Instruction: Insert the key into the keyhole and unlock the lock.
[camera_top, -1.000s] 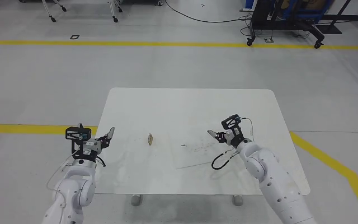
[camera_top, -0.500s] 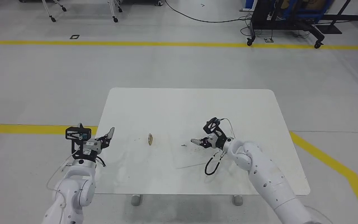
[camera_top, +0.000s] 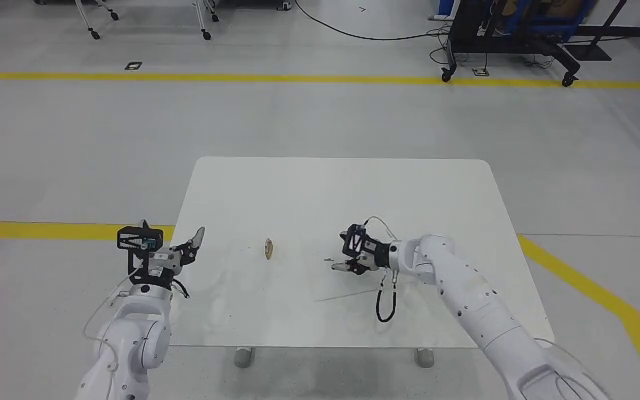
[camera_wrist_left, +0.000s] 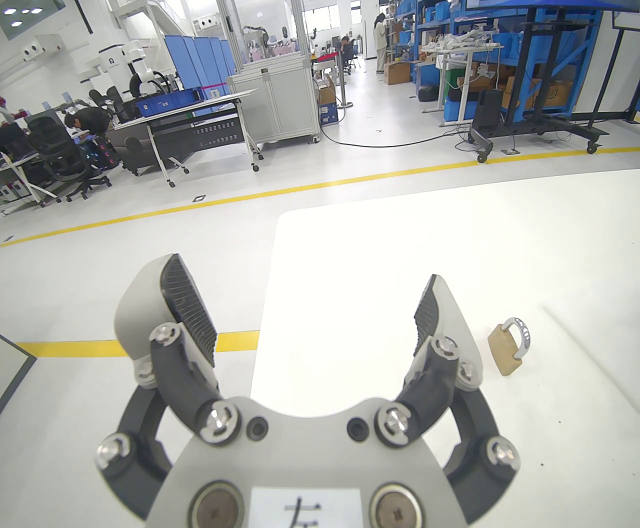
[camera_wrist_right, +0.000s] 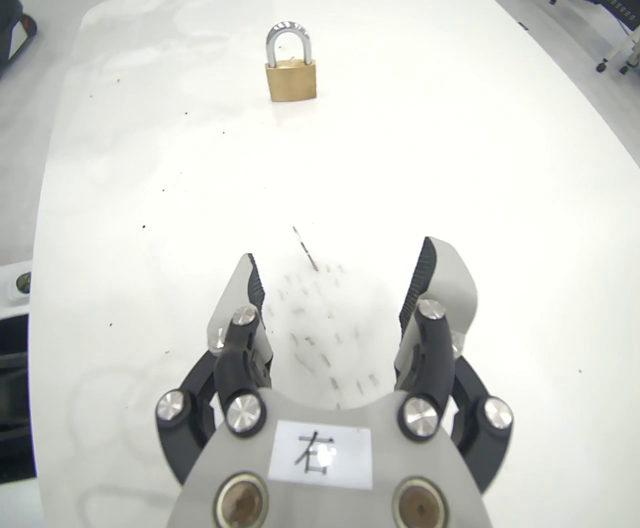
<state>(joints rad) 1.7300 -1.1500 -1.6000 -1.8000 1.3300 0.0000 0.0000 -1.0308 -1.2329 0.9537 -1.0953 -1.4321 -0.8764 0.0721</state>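
The right claw (camera_wrist_right: 339, 255) is spread wide and holds nothing. It sits low over the middle of the counter (camera_wrist_right: 450, 150), its fingertips (camera_wrist_right: 431, 250) on either side of a patch of dark scuff marks. Just ahead of those tips lies the key (camera_wrist_right: 305, 247), a thin dark sliver flat on the surface. Its long axis runs away from the claw and slants a little off the line toward the lock (camera_wrist_right: 291, 80). Which end is the bow is too small to tell.

The lock is farther out the same way, well apart from the key. It appears to stand upright on its brass body with the steel shackle on top and both legs seated, its broad face toward the right claw. In the top view the right claw (camera_top: 345, 266) points across the counter at the key (camera_top: 328, 261), with the lock (camera_top: 268, 248) beyond it as a narrow brass strip.

The left claw (camera_wrist_left: 302, 272) is also spread apart and empty. It hangs at the counter's left edge, where the top view shows it (camera_top: 195, 240) off to the side of the lock (camera_wrist_left: 507, 350).

The counter (camera_top: 340, 190) is white with rounded corners and faint smudges. Around it are a pale floor with yellow lines, a black cable, wheeled stands, blue shelving and desks.
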